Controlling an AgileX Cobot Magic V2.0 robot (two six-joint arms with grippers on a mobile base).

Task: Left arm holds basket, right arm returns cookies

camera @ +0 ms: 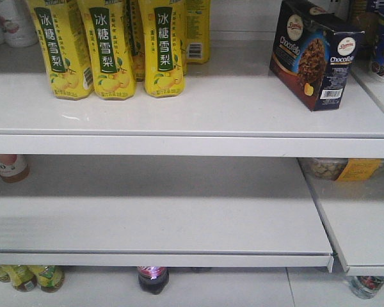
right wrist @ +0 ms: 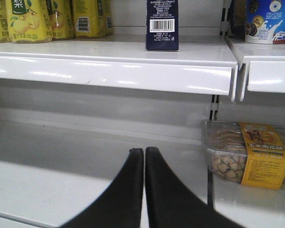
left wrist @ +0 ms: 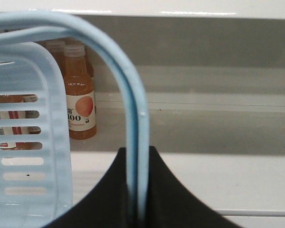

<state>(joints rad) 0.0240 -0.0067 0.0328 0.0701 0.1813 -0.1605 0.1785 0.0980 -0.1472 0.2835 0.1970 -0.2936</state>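
The cookies [camera: 317,54], a dark navy box with a chocolate cookie picture, stand upright on the top shelf at the right; the right wrist view shows the cookies [right wrist: 162,24] by their narrow barcode side. My right gripper [right wrist: 144,151] is shut and empty, low in front of the middle shelf, well below the box. My left gripper [left wrist: 137,151] is shut on the thin handle [left wrist: 133,109] of the light blue basket [left wrist: 23,156], whose slotted side fills the left of that view. Neither arm shows in the front view.
Yellow drink bottles [camera: 109,48] stand at the top shelf's left. A clear tub of snacks [right wrist: 249,154] with a yellow label lies on the middle shelf at the right. Orange drink bottles [left wrist: 80,95] stand behind the basket. Cups [right wrist: 268,21] sit on the neighbouring shelf.
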